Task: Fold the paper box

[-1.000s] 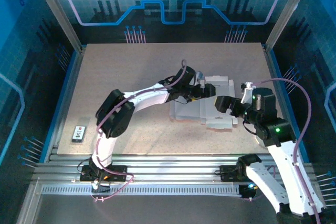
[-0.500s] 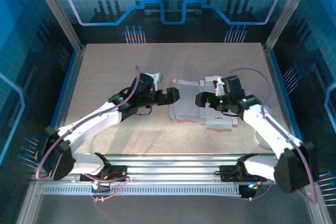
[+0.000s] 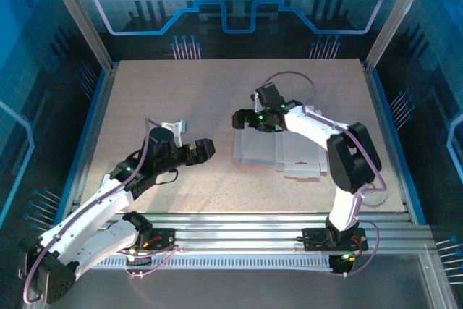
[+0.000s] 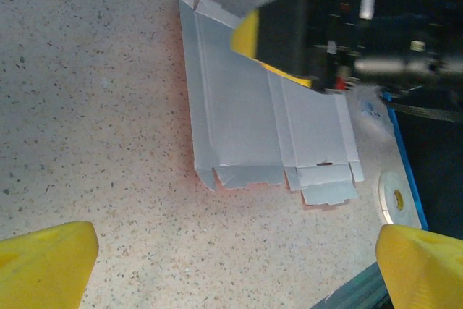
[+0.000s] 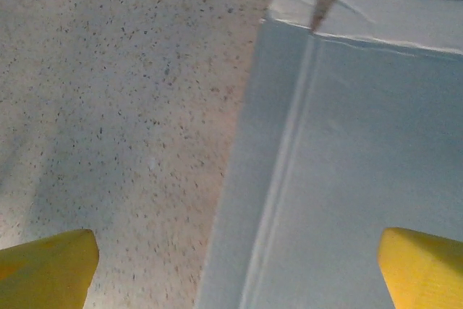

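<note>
Yellow-tipped left gripper (image 3: 203, 150): nearest, fingers spread wide, empty, left of the paper box and apart from it.
Paper box (image 3: 264, 151): flat on the speckled table (image 3: 145, 99), right of centre, whitish face up, pink showing along its edges.
Right gripper (image 3: 241, 119): farther back, over the box's far left corner, fingers spread wide, nothing between them.

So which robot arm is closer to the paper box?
Right. The right end effector is above the far left corner of the paper box. The left end effector is over the table, off to its left, apart from it.
</note>
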